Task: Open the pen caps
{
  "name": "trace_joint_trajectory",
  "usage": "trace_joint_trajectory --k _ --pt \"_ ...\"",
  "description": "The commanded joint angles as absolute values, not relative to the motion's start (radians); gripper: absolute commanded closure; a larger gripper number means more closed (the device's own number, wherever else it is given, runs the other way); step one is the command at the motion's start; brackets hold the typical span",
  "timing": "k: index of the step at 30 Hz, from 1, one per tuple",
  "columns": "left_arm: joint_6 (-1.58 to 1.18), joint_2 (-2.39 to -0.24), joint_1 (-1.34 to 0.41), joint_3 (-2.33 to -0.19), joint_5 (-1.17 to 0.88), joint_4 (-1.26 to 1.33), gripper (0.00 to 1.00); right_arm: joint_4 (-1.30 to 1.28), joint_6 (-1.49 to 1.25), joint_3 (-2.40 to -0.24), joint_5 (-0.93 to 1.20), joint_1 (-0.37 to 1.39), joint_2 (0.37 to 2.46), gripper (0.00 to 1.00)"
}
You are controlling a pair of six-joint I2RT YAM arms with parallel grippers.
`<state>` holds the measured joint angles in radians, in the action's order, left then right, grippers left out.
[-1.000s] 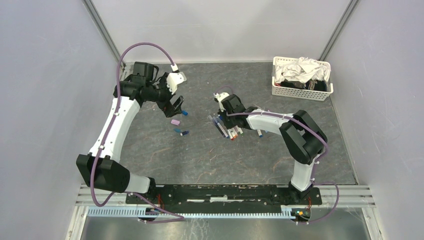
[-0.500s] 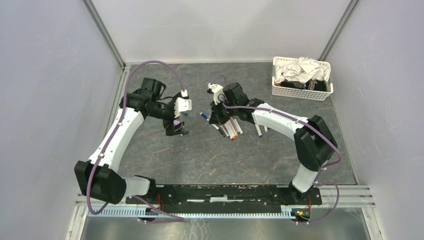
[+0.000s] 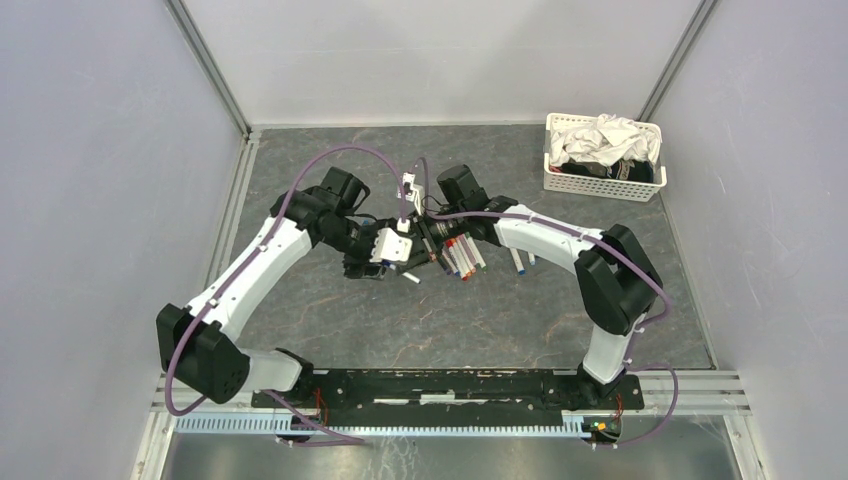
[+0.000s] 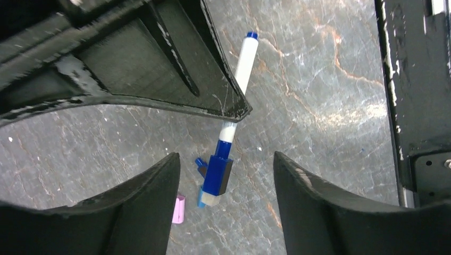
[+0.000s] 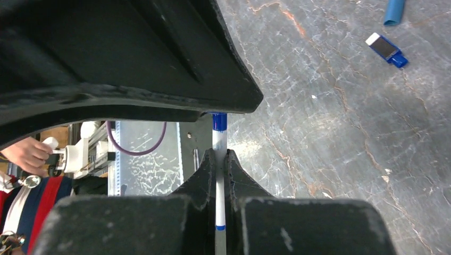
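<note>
Blue plastic pen cap (image 4: pixel 215 178) capped the thin white-barrelled marker pen (image 5: pixel 219 207), which my right gripper (image 5: pixel 219 154) pinched shut by the barrel above the grey marbled table (image 4: pixel 319 79). My left gripper (image 4: pixel 225 156) gaped wide, fingers either side of that cap, not touching.

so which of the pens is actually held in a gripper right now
The blue-ended white pen, pinched between the fingers of the right gripper. The other pens lie loose on the table.
</note>
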<state>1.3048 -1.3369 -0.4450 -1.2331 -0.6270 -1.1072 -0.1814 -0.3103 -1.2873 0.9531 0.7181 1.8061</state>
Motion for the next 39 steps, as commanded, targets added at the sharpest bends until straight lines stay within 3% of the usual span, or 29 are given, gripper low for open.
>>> trace_joint_trajectory --k 1,7,11,13,16,18,21,23,31,39 --pt "1.382 -1.342 -0.465 -1.216 -0.565 -1.117 0.34 -0.119 -0.351 -1.323 1.052 0.720 1.817 1.00" --pt "1.394 -1.341 -0.479 -1.200 -0.539 -1.098 0.65 -0.100 -0.372 -1.319 1.073 0.721 1.825 0.99" --pt "1.389 -1.335 -0.491 -1.212 -0.554 -1.099 0.97 -0.087 -0.381 -1.321 1.071 0.737 1.836 0.74" --pt "1.382 -1.335 -0.493 -1.220 -0.556 -1.099 0.98 -0.090 -0.385 -1.328 1.065 0.746 1.849 0.66" --pt "1.379 -1.336 -0.492 -1.224 -0.547 -1.104 0.98 -0.091 -0.387 -1.335 1.063 0.752 1.865 0.66" --pt "1.383 -1.336 -0.493 -1.224 -0.537 -1.111 0.98 -0.102 -0.376 -1.334 1.058 0.750 1.869 0.72" --pt "1.391 -1.335 -0.492 -1.221 -0.498 -1.116 0.98 -0.158 -0.328 -1.316 1.038 0.738 1.856 0.94" --pt "1.421 -1.339 -0.482 -1.220 -0.453 -1.136 0.98 -0.173 -0.304 -1.271 1.032 0.719 1.829 1.00" --pt "1.565 -1.397 -0.312 -1.229 -0.318 -1.140 0.98 -0.348 -0.121 -1.117 0.925 0.670 1.727 1.00" --pt "1.481 -1.426 -0.281 -1.186 -0.389 -1.028 0.98 -0.330 -0.153 -1.031 0.738 0.548 1.598 1.00"
